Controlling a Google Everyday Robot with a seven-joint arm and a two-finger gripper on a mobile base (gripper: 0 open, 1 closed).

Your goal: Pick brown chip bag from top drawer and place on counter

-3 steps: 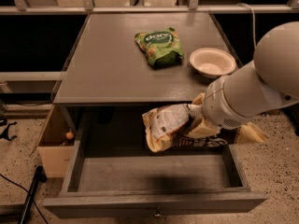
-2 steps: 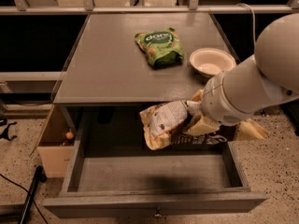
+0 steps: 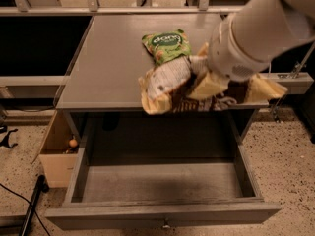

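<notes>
The wrinkly dark-brown foil chip bag (image 3: pixel 168 78) with cream ends hangs clear of the wide, shallow grey wooden drawer (image 3: pixel 162 183), over the front edge of the flat grey cabinet surface (image 3: pixel 108 58). The pincer (image 3: pixel 205 75), mostly hidden behind its white wrist, is evidently clamped on the bag's middle, so both ends droop. Judging by its height, the bag is held high to clear that edge.

Lifted brown chip bag (image 3: pixel 170 77) out of top drawer (image 3: pixel 162 214) to near edge of worktop (image 3: pixel 108 58); tool (image 3: pixel 202 72), clamped on it, raised above worktop's right side.
</notes>
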